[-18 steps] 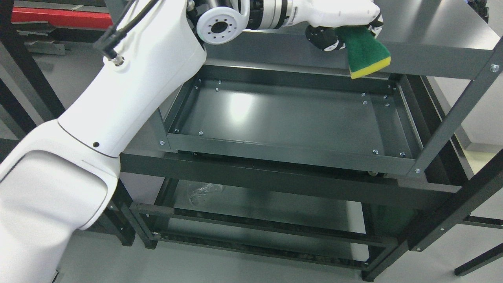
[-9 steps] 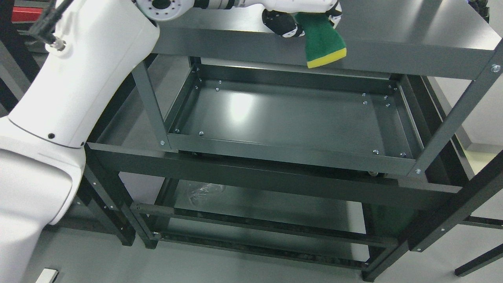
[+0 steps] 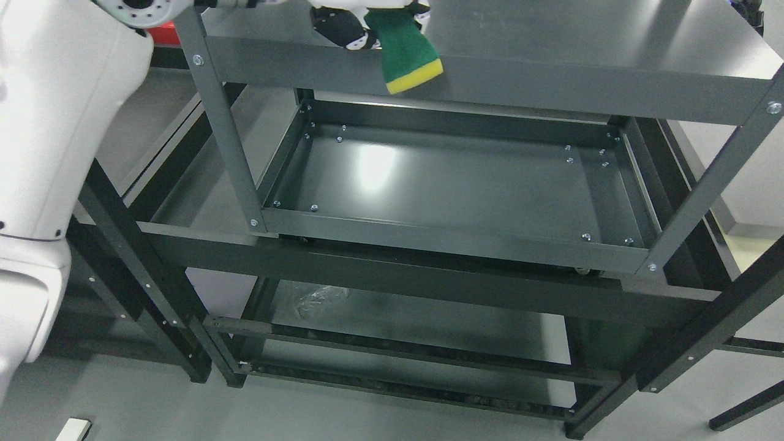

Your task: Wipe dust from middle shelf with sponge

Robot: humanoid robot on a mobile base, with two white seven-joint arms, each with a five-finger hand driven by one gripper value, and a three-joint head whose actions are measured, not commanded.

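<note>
Setting: a grey floor (image 3: 153, 404) under a dark metal shelving rack (image 3: 704, 190), seen from above, with further dark frames beside it.
Sponge: the green sponge (image 3: 407, 54) with a yellow underside hangs at the top of the view, in front of the top shelf's (image 3: 582, 37) front edge, well above the tray below.
Left hand: the left hand (image 3: 361, 24) is clamped on the sponge's upper end, mostly cut off by the top edge; its white arm (image 3: 55, 116) fills the left side.
Middle shelf: the middle shelf (image 3: 465, 184), a shallow tray with bolted corners, lies bare and glossy; no dust can be made out on it.
Change: over the last second the hand and sponge have slid from right of centre of the top shelf's edge to left of centre and slightly upward, and the arm has swung out to the left.
Meaning: the sponge is moving sideways above the tray, not yet into it; wiping looks not yet begun.
Right hand: not visible.
</note>
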